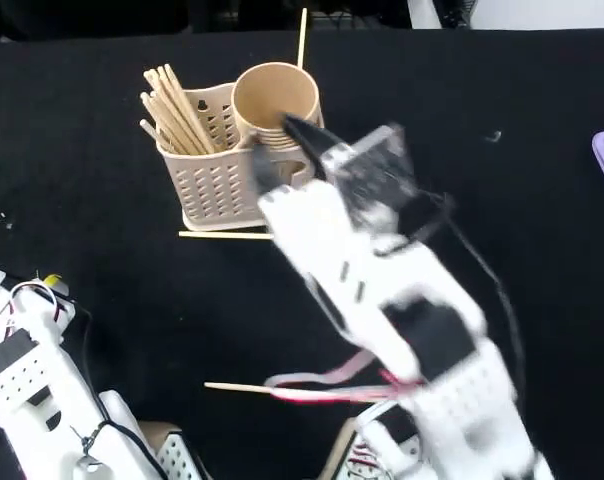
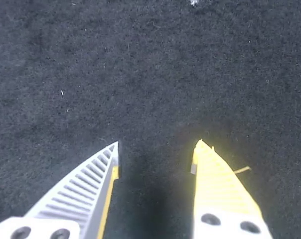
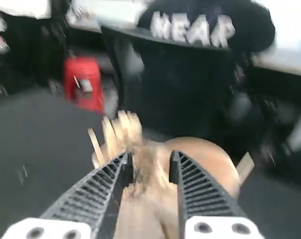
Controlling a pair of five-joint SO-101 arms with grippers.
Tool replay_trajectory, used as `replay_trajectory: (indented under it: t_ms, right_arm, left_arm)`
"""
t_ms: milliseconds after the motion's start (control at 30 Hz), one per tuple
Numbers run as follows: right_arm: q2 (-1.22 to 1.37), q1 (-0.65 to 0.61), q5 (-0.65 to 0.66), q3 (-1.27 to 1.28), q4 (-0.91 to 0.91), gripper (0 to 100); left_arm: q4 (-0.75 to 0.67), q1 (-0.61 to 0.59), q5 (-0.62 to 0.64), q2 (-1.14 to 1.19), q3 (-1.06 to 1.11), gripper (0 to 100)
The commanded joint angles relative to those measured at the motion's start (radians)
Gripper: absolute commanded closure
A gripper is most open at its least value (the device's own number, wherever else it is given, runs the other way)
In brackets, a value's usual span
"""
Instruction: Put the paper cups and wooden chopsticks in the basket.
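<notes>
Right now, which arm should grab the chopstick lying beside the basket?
The right, probably: the right tool hovers open at the basket, close to that chopstick. The left tool faces bare cloth at the near corner.

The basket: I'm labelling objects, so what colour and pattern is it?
The basket is beige with rows of small holes; best in the high view.

My gripper hangs over the black table, its jaws parted and dark cloth showing between them. One finger is white and ribbed, the other yellow. A thin pale sliver lies just beside the yellow one.
</notes>
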Motion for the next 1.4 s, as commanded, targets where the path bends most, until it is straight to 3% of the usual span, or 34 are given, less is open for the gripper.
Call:
replay_trajectory:
  t_ms: [0, 133, 233, 367, 500, 733, 1000, 1200, 1367]
  right_arm:
    - [-0.101, 0.175, 0.003, 0.088, 0.299, 86.4]
    - [-0.031, 0.328, 0.091, 0.360, 0.184, 86.4]
    - [0.081, 0.365, 0.049, 0.501, -0.009, 86.4]
    - [0.260, 0.371, -0.072, 0.558, -0.278, 86.4]
    - [0.453, 0.373, -0.086, 0.509, -0.379, 86.4]
    - [0.808, 0.407, -0.186, 0.280, -0.374, 86.4]
    - [1.032, 0.393, -0.186, 0.117, -0.370, 86.4]
    - [1.055, 0.388, -0.183, 0.016, -0.115, 86.4]
    - [1.047, 0.381, -0.025, -0.005, 0.077, 86.4]
  left_arm:
    - [-0.015, 0.007, 0.005, -0.018, -0.016, 76]
    - [-0.015, 0.007, 0.005, -0.018, -0.016, 76]
    - [-0.015, 0.007, 0.005, -0.018, -0.016, 76]
    - [-0.015, 0.007, 0.005, -0.018, -0.016, 76]
    - [-0.015, 0.007, 0.005, -0.018, -0.016, 76]
    - [-0.015, 0.007, 0.005, -0.018, -0.016, 76]
    - [-0.015, 0.007, 0.005, -0.018, -0.016, 76]
    - [-0.015, 0.007, 0.005, -0.018, -0.016, 76]
    - [-0.015, 0.007, 0.005, -0.018, -0.016, 76]
